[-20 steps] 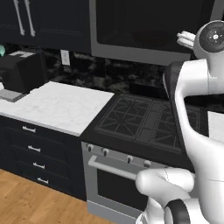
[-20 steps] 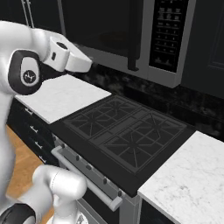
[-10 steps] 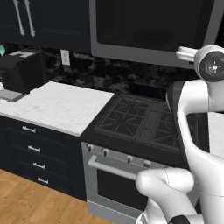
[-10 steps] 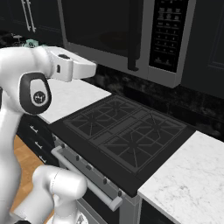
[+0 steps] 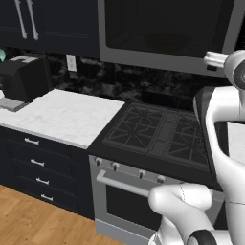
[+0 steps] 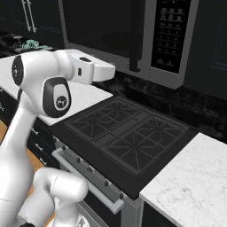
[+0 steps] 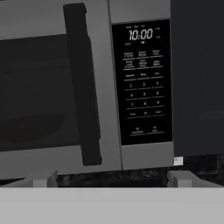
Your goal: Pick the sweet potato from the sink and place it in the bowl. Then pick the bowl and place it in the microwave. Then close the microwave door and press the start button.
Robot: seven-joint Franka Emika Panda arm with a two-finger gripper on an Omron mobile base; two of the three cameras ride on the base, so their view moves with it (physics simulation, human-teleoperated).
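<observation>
So we're sitting in front of the microwave with the microwave door shut, its dark handle straight ahead of the jaws and the control panel just off to the side of that. The jaws are spread as wide as they go and holding nothing; both tips peek up at the bottom of the hand view, well short of the panel.

What worries us is the button press. The two lowest buttons sit close together and the labels are too blurry for us to tell which one is start, so a slightly off approach could hit the neighbour. With the jaws wide open, a tip could also land beside the button, or both tips could straddle it and push nothing. Closing them first would probably give a cleaner poke.

There's a faint round shape behind the glass that might be the bowl, but we can't really tell. If it isn't in there, pressing start is pointless.

The stove is below the jaws, so a low swing could clip it.
</observation>
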